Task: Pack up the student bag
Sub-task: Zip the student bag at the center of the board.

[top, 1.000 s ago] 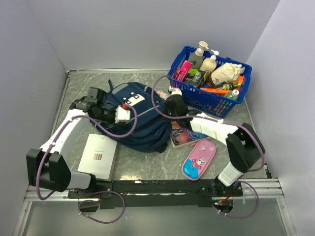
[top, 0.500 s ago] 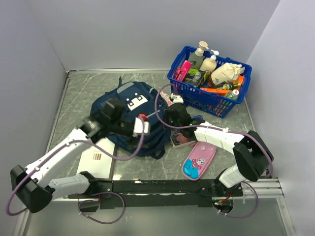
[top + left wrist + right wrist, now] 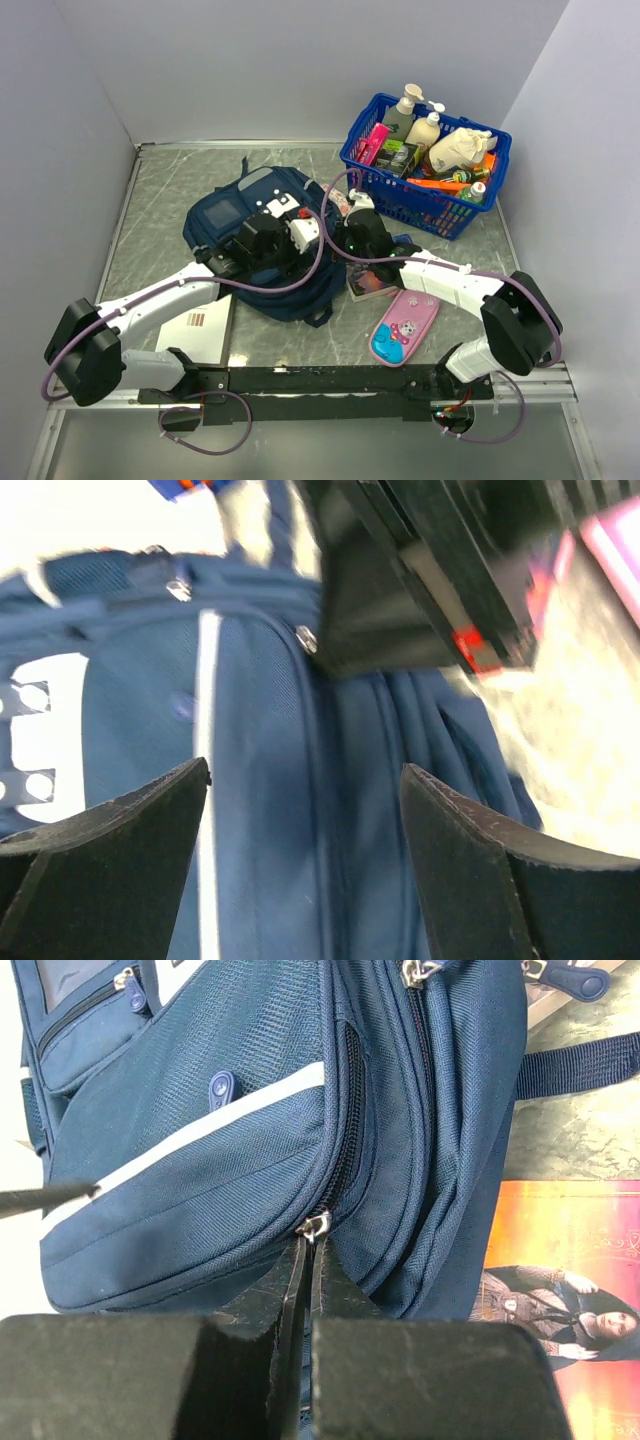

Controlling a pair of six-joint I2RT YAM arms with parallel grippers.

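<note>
- The student bag (image 3: 228,212) lay flat in the middle of the worktop (image 3: 160,190), front pockets up.
- The right tool (image 3: 308,1248) was pinched shut on a zip pull (image 3: 315,1225) at the bag's side.
- The left tool (image 3: 305,820) hung just above the bag, fingers wide, holding nothing.
- A book (image 3: 372,284) touched the bag, with a pink pencil case (image 3: 405,325) just beside it.
- A white notebook (image 3: 195,325) lay nearer the bases, and a blue basket (image 3: 400,205) of bottles stood behind.

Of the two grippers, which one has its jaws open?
The left gripper: its fingers stand wide apart above the student bag. The right gripper is shut, pinching a metal zipper pull on that bag.
</note>
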